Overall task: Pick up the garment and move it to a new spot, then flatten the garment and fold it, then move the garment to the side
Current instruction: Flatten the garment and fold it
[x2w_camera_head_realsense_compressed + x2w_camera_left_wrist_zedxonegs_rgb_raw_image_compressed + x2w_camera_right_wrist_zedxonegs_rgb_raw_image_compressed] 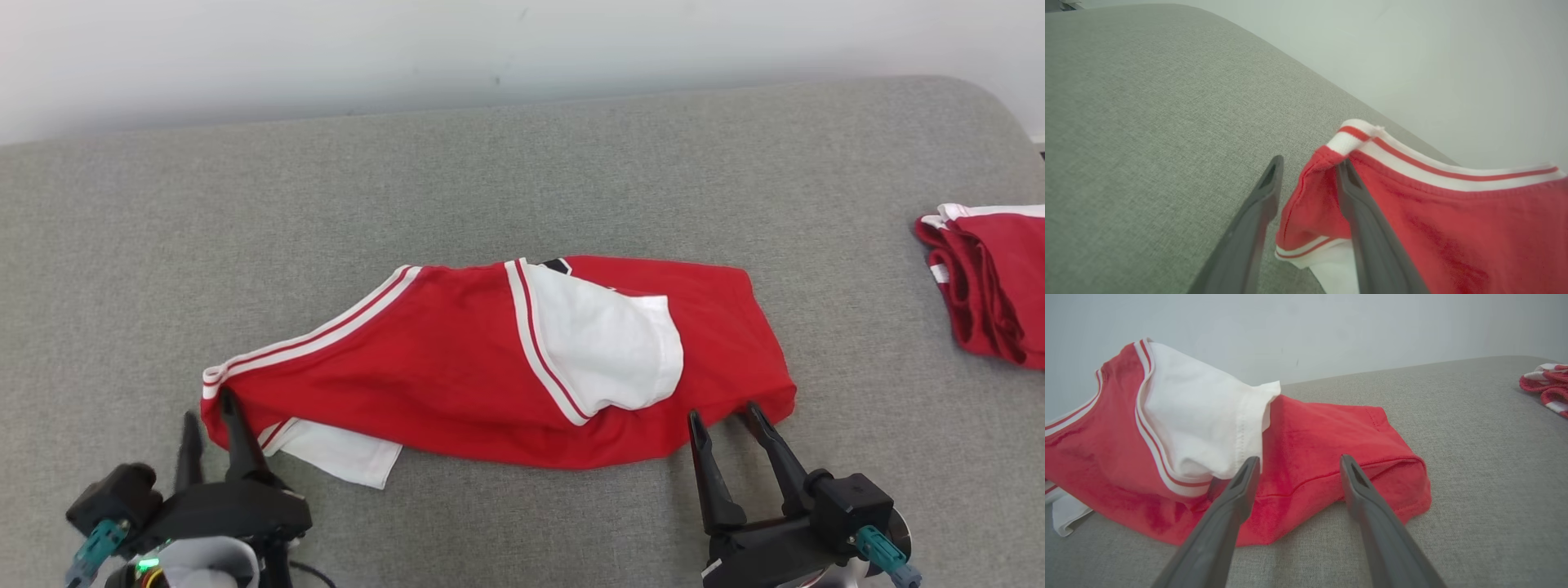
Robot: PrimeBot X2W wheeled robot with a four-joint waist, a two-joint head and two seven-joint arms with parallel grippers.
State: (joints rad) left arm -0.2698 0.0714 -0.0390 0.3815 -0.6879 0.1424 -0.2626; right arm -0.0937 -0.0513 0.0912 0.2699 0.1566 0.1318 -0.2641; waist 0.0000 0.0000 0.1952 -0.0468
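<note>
Grey woven surface (522,180), pale wall (326,49) behind.

Red garment (457,367) lies across the middle, long side left to right, white-and-red striped trim along its upper left edge. A white sleeve (604,343) is folded over its top. A second white sleeve (343,453) pokes out from under the lower left.

Left gripper (208,406) at the garment's left end, fingers parted, one tip over the red corner, the other on bare grey.

Right gripper (722,411) at the lower right hem, fingers wide apart.

Second red-and-white garment (992,278), bunched, at the right edge, well apart.
</note>
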